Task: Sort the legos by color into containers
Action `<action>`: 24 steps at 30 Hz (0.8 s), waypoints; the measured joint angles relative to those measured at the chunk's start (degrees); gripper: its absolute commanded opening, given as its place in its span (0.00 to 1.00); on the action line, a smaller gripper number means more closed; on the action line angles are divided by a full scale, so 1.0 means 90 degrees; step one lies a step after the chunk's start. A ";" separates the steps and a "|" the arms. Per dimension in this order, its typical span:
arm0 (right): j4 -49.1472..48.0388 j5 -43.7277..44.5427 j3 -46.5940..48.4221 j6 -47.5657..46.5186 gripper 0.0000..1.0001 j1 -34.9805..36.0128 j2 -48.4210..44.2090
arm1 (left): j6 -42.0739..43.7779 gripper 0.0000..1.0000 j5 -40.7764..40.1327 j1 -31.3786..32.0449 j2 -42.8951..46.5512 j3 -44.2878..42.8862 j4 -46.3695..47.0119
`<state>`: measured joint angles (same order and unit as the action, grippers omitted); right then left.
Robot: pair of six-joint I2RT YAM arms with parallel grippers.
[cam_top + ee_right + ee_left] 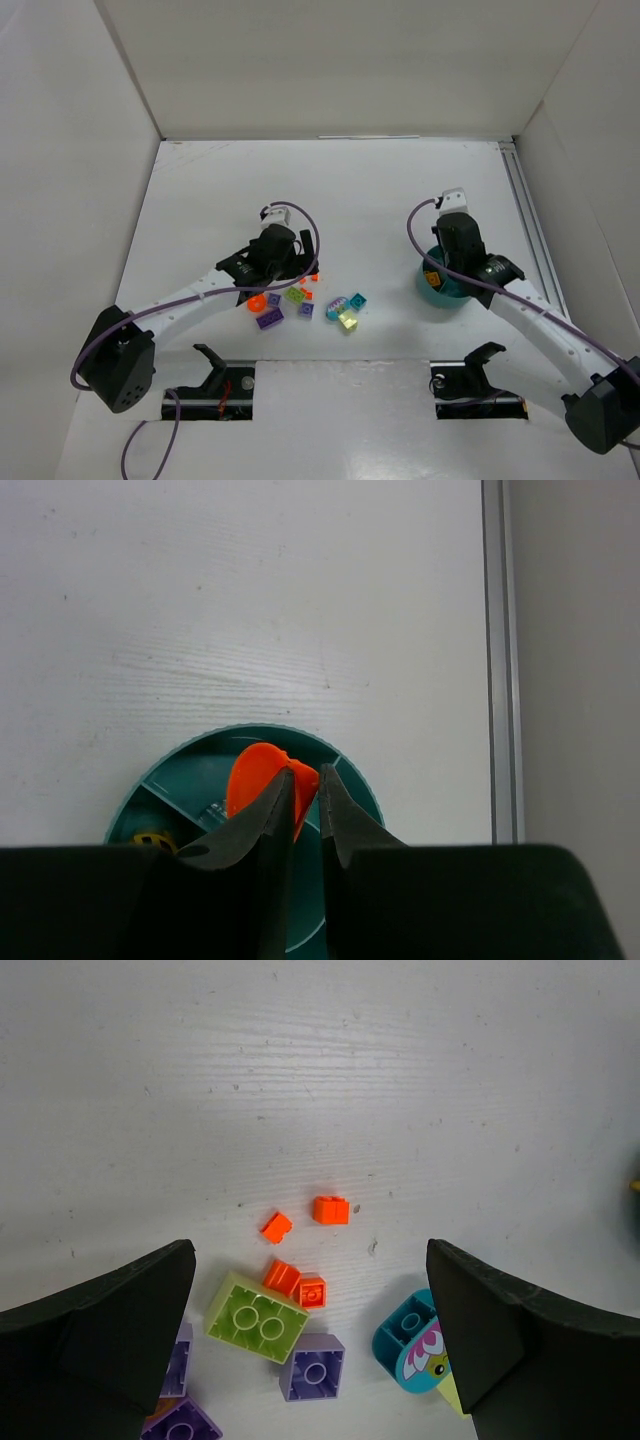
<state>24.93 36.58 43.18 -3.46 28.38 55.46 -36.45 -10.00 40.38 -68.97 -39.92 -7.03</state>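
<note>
Orange rounded brick (255, 775), divided teal bowl (180, 780)

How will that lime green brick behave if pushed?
The lime green brick looks rigid and light, so it should slide, not roll: it lies flat, studs down. It would probably shove the small orange bricks right beside it.

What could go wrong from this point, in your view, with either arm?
1. The right hand pinches an orange piece by its edge over the teal bowl, near a divider; released here, it might land beside the yellow piece.
2. The left hand hangs open over crowded bricks; a small orange brick lies against the lime green brick, so closing may catch both.
</note>
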 measured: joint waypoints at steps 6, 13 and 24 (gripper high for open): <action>-0.0386 -0.0134 -0.0007 -0.0308 0.00 -0.0087 0.0017 | 0.0007 1.00 0.0049 0.0000 0.0000 0.0000 0.0032; -0.0748 -0.0403 -0.0024 -0.0583 0.00 -0.0199 0.0061 | 0.0019 1.00 0.0092 0.0000 -0.0102 -0.0024 0.0092; -0.1003 -0.0787 -0.0597 -0.0668 0.00 -0.0199 0.0211 | 0.0022 1.00 0.0109 0.0000 -0.0131 -0.0032 0.0104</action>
<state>15.90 29.50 37.80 -9.47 26.59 57.36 -36.25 -9.02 40.38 -70.15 -40.21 -6.09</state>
